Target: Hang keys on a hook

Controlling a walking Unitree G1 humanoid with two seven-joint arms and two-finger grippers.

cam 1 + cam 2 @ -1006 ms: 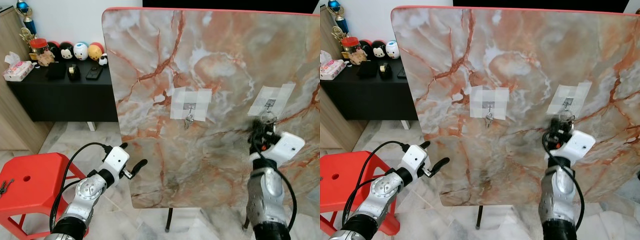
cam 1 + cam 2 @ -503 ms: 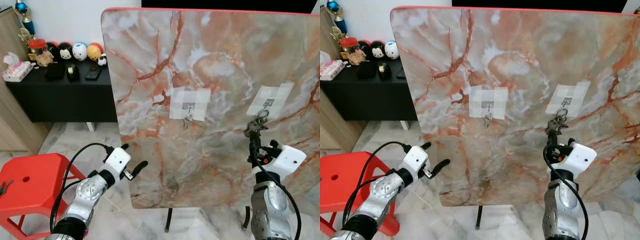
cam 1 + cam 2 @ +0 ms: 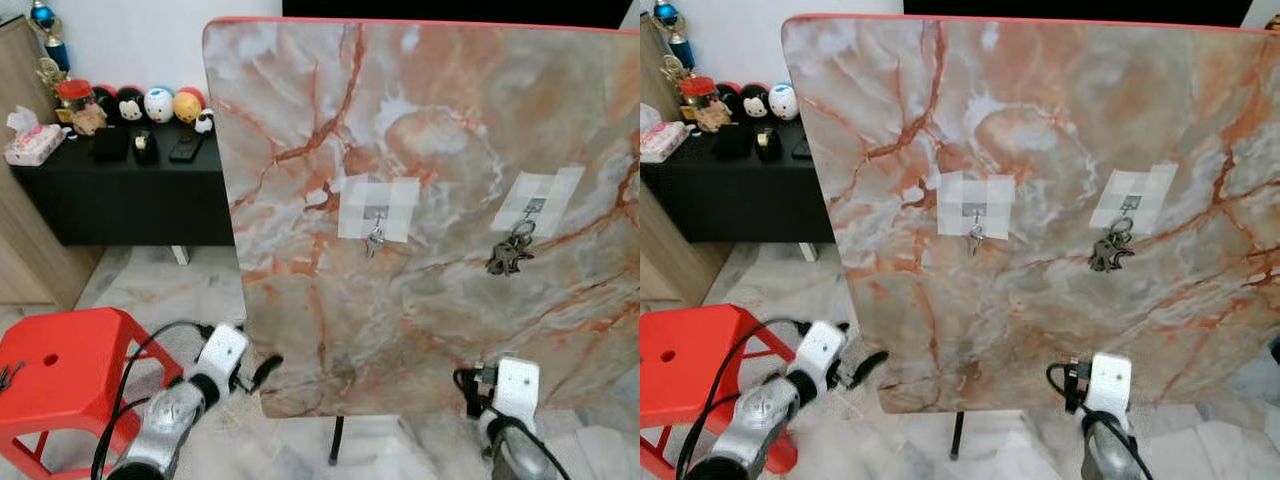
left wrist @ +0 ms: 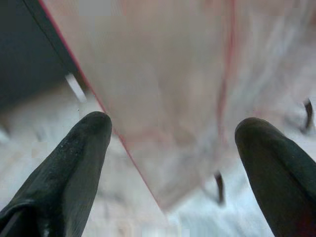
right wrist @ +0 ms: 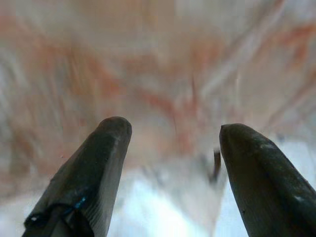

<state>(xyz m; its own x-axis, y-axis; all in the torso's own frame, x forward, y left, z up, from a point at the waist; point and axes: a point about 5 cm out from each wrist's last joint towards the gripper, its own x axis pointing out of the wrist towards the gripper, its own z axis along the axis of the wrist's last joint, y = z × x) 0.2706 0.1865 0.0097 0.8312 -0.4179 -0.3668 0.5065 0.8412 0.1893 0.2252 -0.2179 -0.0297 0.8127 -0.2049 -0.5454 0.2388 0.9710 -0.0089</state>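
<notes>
Home: toy-lined sideboard, marble floor

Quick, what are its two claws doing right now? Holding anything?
Left gripper: open, holding nothing, low beside the marble board.
Right gripper: open, empty; the keys hang on the hook.

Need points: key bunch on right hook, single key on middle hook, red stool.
key bunch (image 3: 508,256), left eye view, on the dark cluster hanging below the ring.
single key (image 3: 373,242), left eye view, on the key's body under the hook.
red stool (image 3: 60,372), left eye view, on the bare seat top.
</notes>
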